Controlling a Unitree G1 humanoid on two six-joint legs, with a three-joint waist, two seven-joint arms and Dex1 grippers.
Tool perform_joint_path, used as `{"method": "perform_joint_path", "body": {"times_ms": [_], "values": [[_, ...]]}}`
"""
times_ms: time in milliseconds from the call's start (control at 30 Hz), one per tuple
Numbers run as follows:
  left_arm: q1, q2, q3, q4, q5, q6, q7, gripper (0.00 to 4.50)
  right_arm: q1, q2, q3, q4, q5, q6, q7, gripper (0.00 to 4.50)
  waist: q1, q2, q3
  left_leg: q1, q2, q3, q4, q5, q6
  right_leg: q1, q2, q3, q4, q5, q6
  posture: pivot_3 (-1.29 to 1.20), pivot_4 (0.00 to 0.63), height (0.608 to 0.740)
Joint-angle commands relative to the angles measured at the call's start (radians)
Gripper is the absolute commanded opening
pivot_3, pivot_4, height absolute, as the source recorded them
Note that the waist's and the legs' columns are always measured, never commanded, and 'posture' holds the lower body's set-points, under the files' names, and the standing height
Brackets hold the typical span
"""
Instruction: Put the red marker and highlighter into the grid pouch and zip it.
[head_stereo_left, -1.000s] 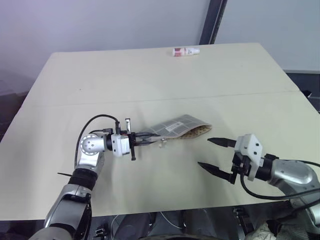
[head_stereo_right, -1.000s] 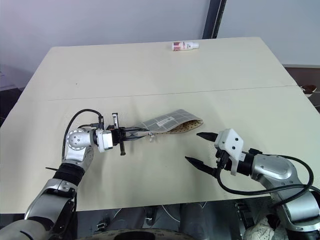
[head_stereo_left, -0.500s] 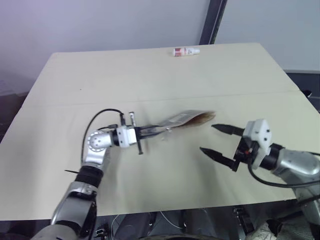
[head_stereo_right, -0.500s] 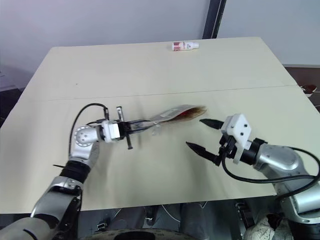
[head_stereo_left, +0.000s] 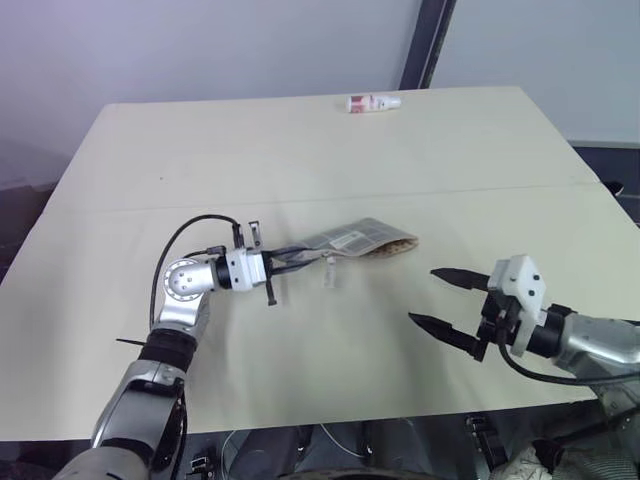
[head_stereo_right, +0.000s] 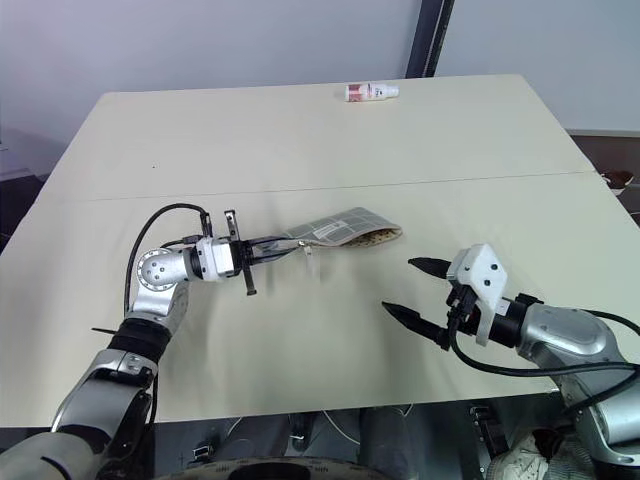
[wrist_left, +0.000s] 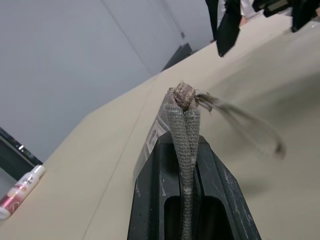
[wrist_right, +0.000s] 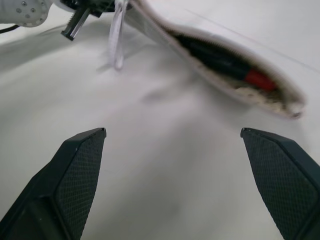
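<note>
Two black fingers of the right gripper (head_stereo_left: 445, 298) stand spread wide, empty, near the grid pouch (head_stereo_left: 362, 240). The left gripper (head_stereo_left: 283, 264) pinches its end; inside (mouth unzipped) lies the red marker (wrist_right: 235, 69). Beyond, a small bottle (head_stereo_left: 373, 102).

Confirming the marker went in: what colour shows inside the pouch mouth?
Black and red, inside the grid pouch; right wrist view shows it best.

The grid pouch (head_stereo_left: 360, 240), pinched at its left end by the left gripper (head_stereo_left: 283, 264), now hangs clear of the table, farther off. The right gripper (head_stereo_left: 448, 300) sits nearer and farther right.
</note>
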Motion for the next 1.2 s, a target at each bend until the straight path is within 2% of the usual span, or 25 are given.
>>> {"method": "perform_joint_path", "body": {"times_ms": [33, 300, 433, 767, 867, 967, 1067, 1100, 1200], "values": [[-0.038, -0.011, 0.014, 0.0, 0.015, -0.024, 0.038, 0.0, -0.036, 0.034, 0.067, -0.034, 0.014, 0.034, -0.036, 4.48, 0.0, 0.0, 0.0, 0.0, 0.0, 0.0, 0.0, 0.0, 0.0, 0.0, 0.0, 0.0, 0.0, 0.0, 0.0, 0.0, 0.15, 0.74], [-0.034, -0.028, -0.014, -0.012, 0.059, -0.052, 0.071, 0.0, -0.129, 0.136, 0.182, 0.009, -0.011, 0.094, -0.144, 4.48, 0.001, 0.0, 0.0, 0.0, 0.0, 0.0, 0.0, 0.0, 0.001, 0.0, 0.0, 0.0, 0.0, 0.0, 0.001, 0.0, 0.15, 0.74], [-0.041, -0.021, -0.041, -0.001, 0.107, -0.107, 0.072, 0.0, -0.199, 0.224, 0.21, 0.018, 0.051, 0.151, -0.192, 4.48, 0.0, 0.0, 0.0, 0.0, 0.0, 0.0, 0.0, 0.0, 0.001, 0.0, 0.001, 0.0, 0.0, 0.001, 0.001, 0.0, 0.15, 0.74], [-0.078, -0.017, -0.061, 0.039, 0.124, -0.152, 0.089, 0.0, -0.32, 0.316, 0.325, 0.087, 0.008, 0.176, -0.215, 4.48, 0.0, 0.0, 0.0, 0.0, 0.0, 0.001, 0.0, 0.0, 0.001, -0.001, 0.002, 0.0, 0.0, 0.001, 0.001, 0.0, 0.15, 0.74], [-0.081, -0.016, -0.066, 0.042, 0.127, -0.154, 0.096, 0.0, -0.32, 0.313, 0.31, 0.106, 0.013, 0.17, -0.202, 3.62, -0.001, 0.0, 0.0, 0.0, -0.001, 0.001, 0.0, -0.001, 0.002, -0.001, 0.002, 0.0, 0.0, 0.001, 0.001, 0.0, 0.15, 0.74], [-0.078, -0.014, -0.069, 0.04, 0.126, -0.156, 0.103, 0.0, -0.336, 0.326, 0.28, 0.117, 0.037, 0.176, -0.206, 2.12, -0.001, 0.0, 0.0, 0.0, -0.001, 0.001, 0.0, -0.001, 0.002, -0.001, 0.002, 0.0, 0.0, 0.001, 0.001, 0.0, 0.15, 0.74], [-0.074, -0.011, -0.073, 0.041, 0.131, -0.164, 0.11, 0.0, -0.352, 0.35, 0.268, 0.122, 0.055, 0.186, -0.219, 0.42, -0.002, 0.0, 0.0, 0.0, -0.001, 0.001, 0.0, -0.001, 0.002, -0.001, 0.002, 0.0, 0.0, 0.001, 0.001, 0.0, 0.15, 0.74], [-0.074, -0.01, -0.074, 0.042, 0.132, -0.165, 0.113, 0.0, -0.354, 0.359, 0.27, 0.118, 0.056, 0.191, -0.225, 0.05, -0.002, 0.0, 0.0, 0.0, -0.001, 0.001, 0.0, -0.001, 0.002, -0.001, 0.002, 0.0, 0.0, 0.001, 0.001, 0.0, 0.15, 0.74], [-0.072, -0.009, -0.073, 0.042, 0.139, -0.167, 0.128, 0.0, -0.344, 0.374, 0.277, 0.108, 0.052, 0.193, -0.241, 0.05, -0.002, 0.0, 0.0, 0.0, -0.001, 0.001, 0.0, -0.001, 0.002, -0.002, 0.002, 0.0, 0.001, 0.001, 0.001, 0.0, 0.15, 0.74]]}}
